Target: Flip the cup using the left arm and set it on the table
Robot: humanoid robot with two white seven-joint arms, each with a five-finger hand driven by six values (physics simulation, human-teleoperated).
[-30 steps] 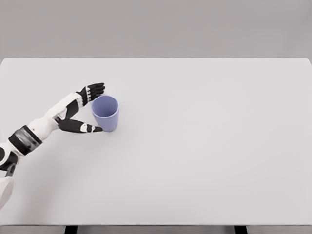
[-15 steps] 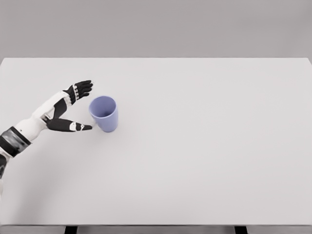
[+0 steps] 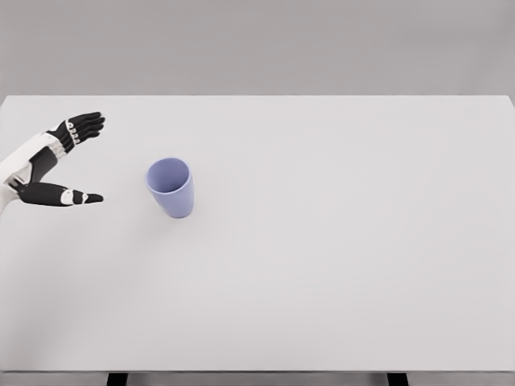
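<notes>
A lavender-blue cup [image 3: 170, 186] stands upright on the white table [image 3: 338, 241], mouth facing up, left of the middle. My left hand [image 3: 90, 161] is at the far left edge of the head view, well clear of the cup, open with fingers spread and holding nothing. Its thumb points toward the cup from about a hand's width away. The right arm is out of view.
The white table's far edge runs along the top against a grey wall. Its near edge shows at the bottom, with dark legs below.
The left hand has pulled back to the left, away from the cup it was flanking. The cup stays upright, barely shifted.
</notes>
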